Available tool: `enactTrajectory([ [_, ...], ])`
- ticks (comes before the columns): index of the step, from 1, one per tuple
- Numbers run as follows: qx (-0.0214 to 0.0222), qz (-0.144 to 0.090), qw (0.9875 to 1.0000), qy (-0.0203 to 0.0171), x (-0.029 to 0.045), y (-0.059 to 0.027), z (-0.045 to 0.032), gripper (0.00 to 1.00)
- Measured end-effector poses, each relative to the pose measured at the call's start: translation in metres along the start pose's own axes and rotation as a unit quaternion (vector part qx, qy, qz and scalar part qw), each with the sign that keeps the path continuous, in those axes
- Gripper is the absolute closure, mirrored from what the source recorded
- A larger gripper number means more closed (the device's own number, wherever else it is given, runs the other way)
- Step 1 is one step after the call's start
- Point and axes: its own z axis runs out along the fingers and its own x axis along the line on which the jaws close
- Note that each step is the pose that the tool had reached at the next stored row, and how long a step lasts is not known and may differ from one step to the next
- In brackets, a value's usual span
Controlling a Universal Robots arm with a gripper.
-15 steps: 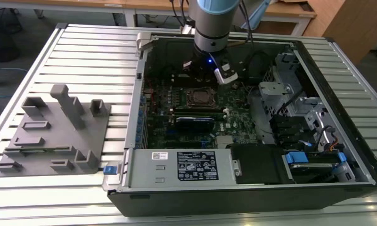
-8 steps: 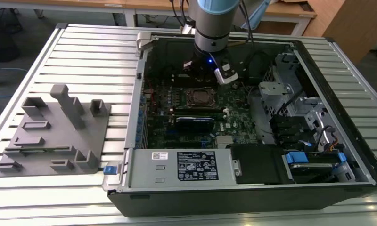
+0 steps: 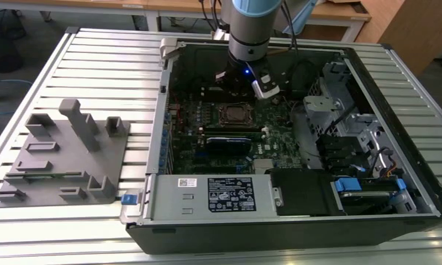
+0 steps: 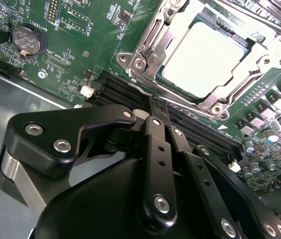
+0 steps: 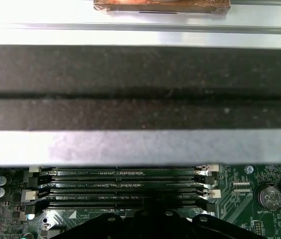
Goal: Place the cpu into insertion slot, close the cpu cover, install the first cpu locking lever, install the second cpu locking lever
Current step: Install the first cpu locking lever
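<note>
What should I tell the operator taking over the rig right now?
Gripper: fingers together, holding nothing, its tips at a thin lever beside the insertion slot.
The cpu is seated in the slot; the cpu cover lies closed over it.
Done: cpu placed, cover down.
Left: the pictures do not settle whether either locking lever is latched; check both.
The exterior view shows the arm over the open computer case.

Dull silver-grey cpu (image 4: 207, 59), shiny silvery cpu cover (image 4: 155, 47) — green circuit board (image 4: 70, 64), black end effector (image 4: 156, 110), grey fixture tray (image 3: 62, 160).
</note>
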Motion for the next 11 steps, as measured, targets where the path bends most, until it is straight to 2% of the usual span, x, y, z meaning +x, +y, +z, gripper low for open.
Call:
enactTrajectory([
  [11, 0.0010, 0.005, 1.0000, -0.0010, 0.0000, -0.0004, 0.0013, 0.89],
])
